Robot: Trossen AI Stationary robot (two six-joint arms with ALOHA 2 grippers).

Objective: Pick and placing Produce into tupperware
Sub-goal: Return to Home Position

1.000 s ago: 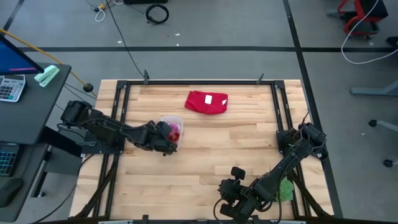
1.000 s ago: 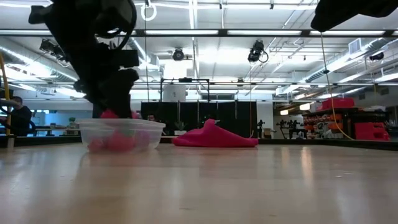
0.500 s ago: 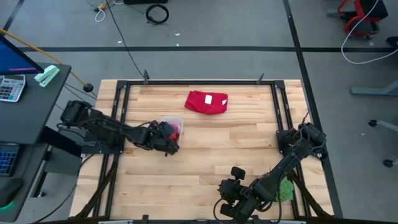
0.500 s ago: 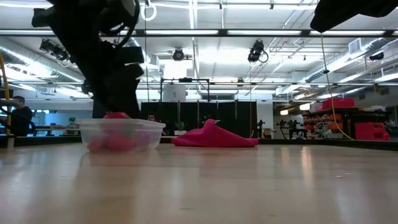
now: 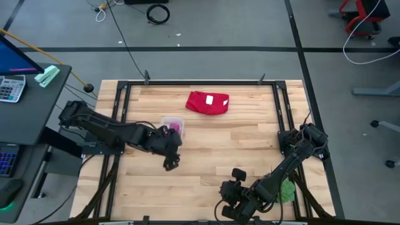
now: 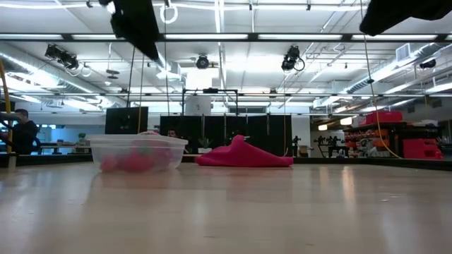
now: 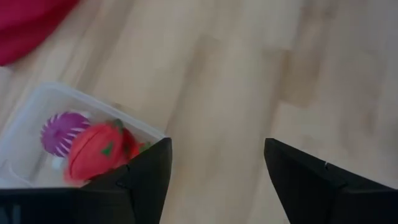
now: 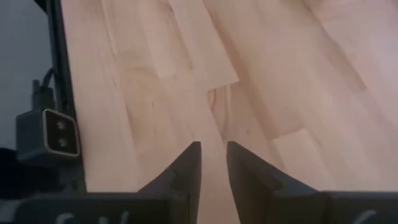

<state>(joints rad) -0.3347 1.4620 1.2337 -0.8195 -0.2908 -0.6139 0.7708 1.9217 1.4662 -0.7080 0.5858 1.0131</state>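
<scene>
The clear tupperware (image 5: 173, 127) stands left of the table's middle, flat on its base in the low view (image 6: 138, 153). It holds the produce: a purple piece (image 7: 62, 130), a larger red piece (image 7: 93, 149) and pink bits (image 6: 131, 161). My left gripper (image 5: 171, 162) hangs open and empty above bare wood just near of the tub, and its fingers (image 7: 216, 146) frame only tabletop. My right gripper (image 5: 228, 205) waits at the near edge, its fingers (image 8: 214, 149) slightly open over bare wood.
A folded red cloth with a white label (image 5: 207, 102) lies toward the far edge, behind the tub (image 6: 244, 155). Something green (image 5: 287, 190) sits by the right arm at the near right. A black frame (image 5: 122, 106) runs around the wooden top. Bare wood fills the middle.
My left gripper has risen out of the tupperware and drawn back toward the near edge; in the low view it has left the tub and climbed to the picture's top. The red piece it hovered with stays in the tub. The tub has not shifted.
</scene>
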